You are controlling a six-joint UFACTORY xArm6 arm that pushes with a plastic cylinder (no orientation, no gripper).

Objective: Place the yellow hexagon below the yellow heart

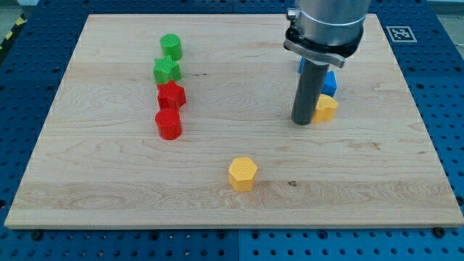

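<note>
The yellow hexagon lies on the wooden board at the lower middle of the view. The yellow heart sits right of centre, partly hidden behind my rod. My tip rests on the board just left of the yellow heart, touching or almost touching it. The tip is well up and to the right of the yellow hexagon.
A blue block sits just above the yellow heart, partly hidden by the rod. On the left runs a column: green cylinder, green star-like block, red star-like block, red cylinder. The board's edge runs along the bottom.
</note>
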